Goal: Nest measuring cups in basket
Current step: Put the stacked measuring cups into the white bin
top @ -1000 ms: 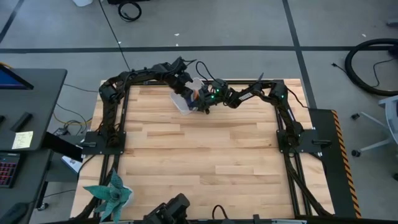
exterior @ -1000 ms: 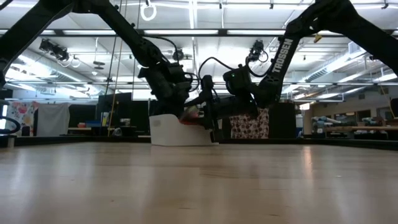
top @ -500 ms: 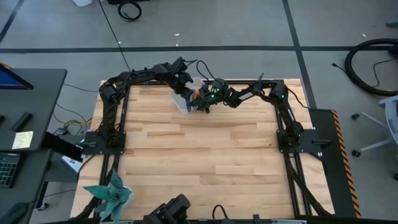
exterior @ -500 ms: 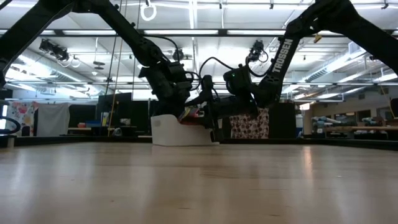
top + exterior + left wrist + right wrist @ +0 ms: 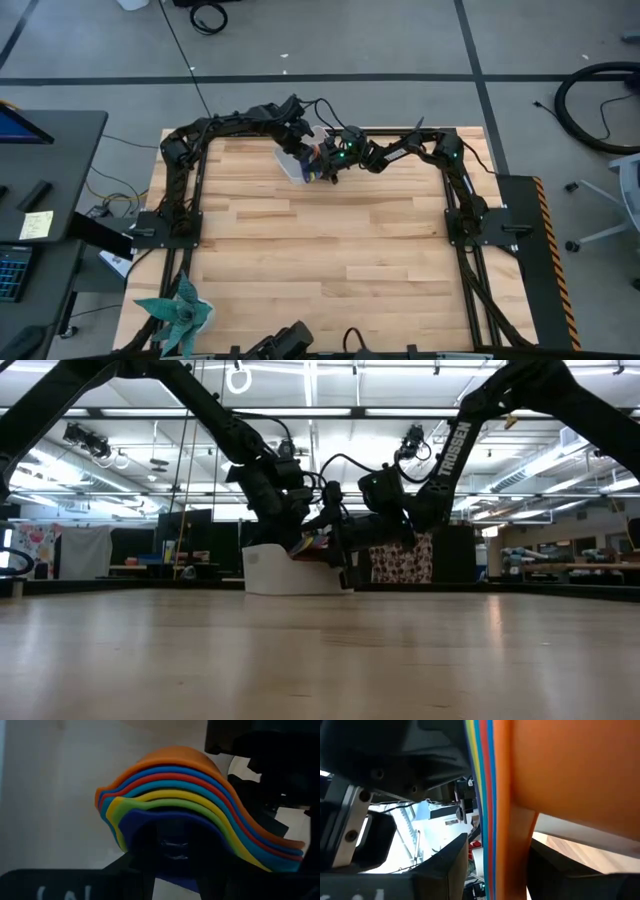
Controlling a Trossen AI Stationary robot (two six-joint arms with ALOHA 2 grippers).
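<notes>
Wooden planking covers the table (image 5: 330, 250), and all activity sits at its far edge; a green plant ornament (image 5: 178, 310) at the near left corner plays no part.

Left side first. The left gripper (image 5: 304, 140) reaches into the basket (image 5: 289, 165), a white bin standing on the table at the far centre. Against the frames of a second ago, this gripper has shifted slightly over the basket, and in the low view the coloured stack now shows a little higher above the white wall. Its jaws are clamped on the measuring cups (image 5: 190, 815): the wrist view shows the fingers (image 5: 145, 865) gripping the dark blue innermost cup, with yellow, green, light blue, red and orange shells nested around it.

Moving right, the right gripper (image 5: 328, 168) meets the same stack from the other side. Its jaws stand apart around the bundled handles (orange outermost), with a finger on either side; whether they bear on the handles I cannot tell. Its posture is unchanged over the last second.

Assessment: the cups are already nested into one stack, held at the basket's right end, partly above its wall. The small shift suggests the stack is being positioned for seating inside. Release remains outstanding.
</notes>
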